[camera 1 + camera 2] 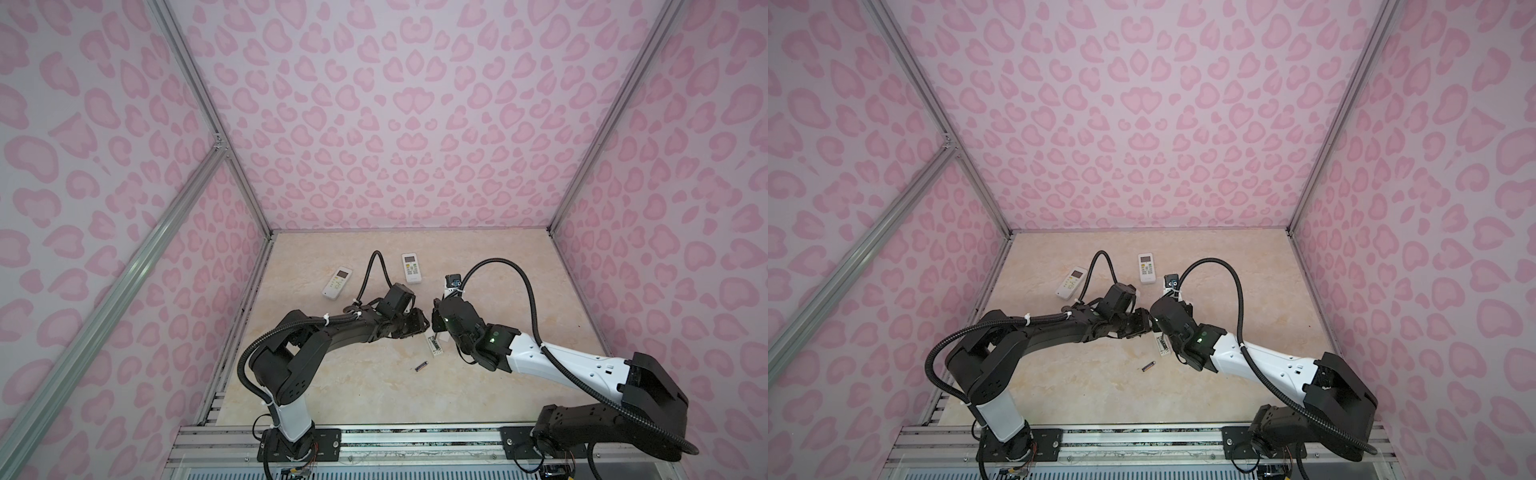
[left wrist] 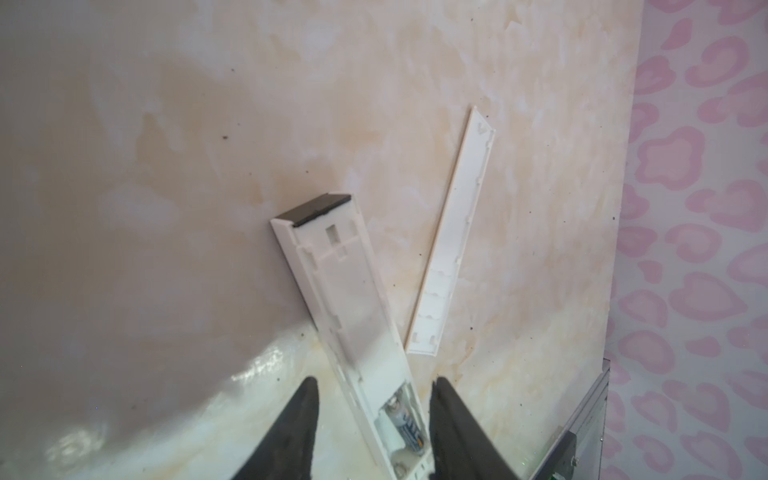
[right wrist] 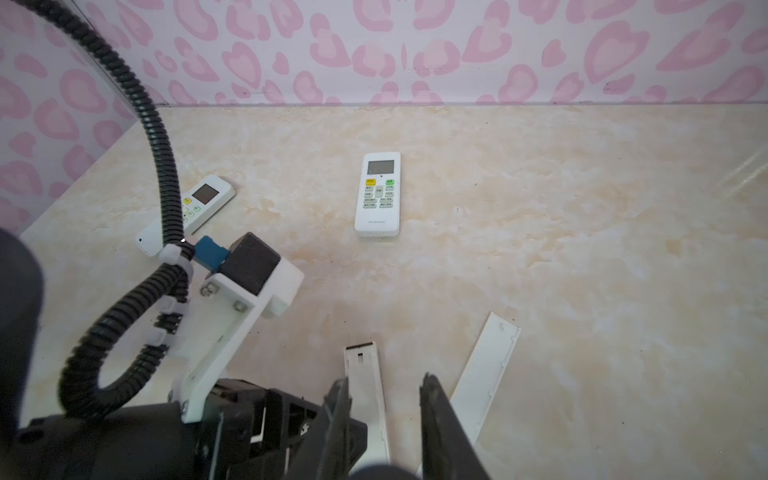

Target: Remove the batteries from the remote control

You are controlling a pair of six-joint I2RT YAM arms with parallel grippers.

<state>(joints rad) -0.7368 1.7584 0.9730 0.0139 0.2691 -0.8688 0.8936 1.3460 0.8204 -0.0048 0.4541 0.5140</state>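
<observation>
Since its back is bare, the slim white remote [image 2: 349, 291] shows its inside plainly. It is a long narrow body lying face down on the marbled table [image 1: 498, 291], with a dark strip at one end and an open bay at the other. One seated battery [image 2: 409, 428] rests in that bay, a pale silvery cell with blue lettering and a bright metal cap pointing toward the remote's middle. The battery cover [image 2: 453, 232], a thin white strip, lies inner side up just beside the remote, splayed away from it at an angle. In both top views a loose battery [image 1: 420, 365] lies on the table near the remote but apart from it, on the side toward the arms' bases. It is small and dark with a purplish-blue tinge.

The left gripper [image 2: 374, 380] straddles the bay end with its fingers spread, grasping nothing. A gap shows on one side, and the other finger seems to touch the remote's edge, though the angle is poor. The right gripper [image 3: 385, 378] hangs over the remote with its jaws closed on a dark tool.

A straight-lying display remote [image 3: 377, 195] and a slanted display remote [image 3: 195, 208] lie face up toward the back wall, well apart from the slim one.
</observation>
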